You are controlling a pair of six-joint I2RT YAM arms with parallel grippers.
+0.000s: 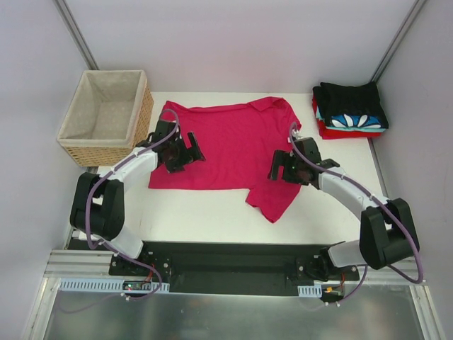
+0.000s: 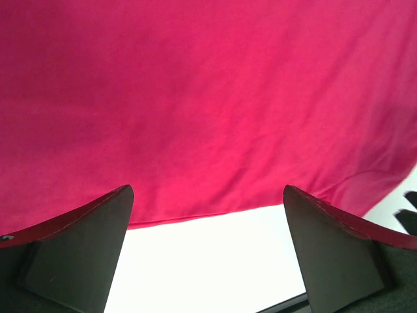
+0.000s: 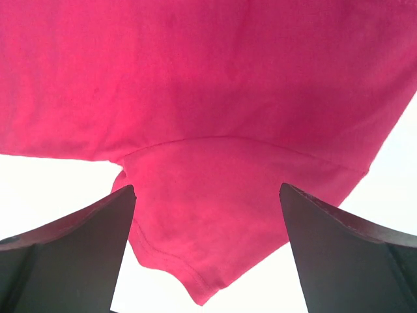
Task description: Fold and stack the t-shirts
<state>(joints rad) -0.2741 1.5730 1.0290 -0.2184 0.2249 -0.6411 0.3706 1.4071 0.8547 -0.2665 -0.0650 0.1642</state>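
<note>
Crimson tee (image 1: 226, 145) is laid flat on the desk (image 1: 205, 221), long axis left-right. Both are held released: left gripper (image 1: 185, 152) above the tee's body, right gripper (image 1: 282, 168) above the near sleeve, seemingly not touching.

White table (image 1: 212, 212): crimson tee (image 1: 233, 145), folded stack (image 1: 350, 110)

Overhead now: the white-shelled left arm (image 1: 124, 173) and right arm (image 1: 347, 190), bulky black joints, a thin purple cable (image 1: 88, 212) looping along each, black bases at six o'clock. The left gripper (image 1: 186, 152) and right gripper (image 1: 283, 168) are all black. Close up: matte dark wedge-shaped fingers (image 2: 81, 257) at seven and five o'clock.
</note>
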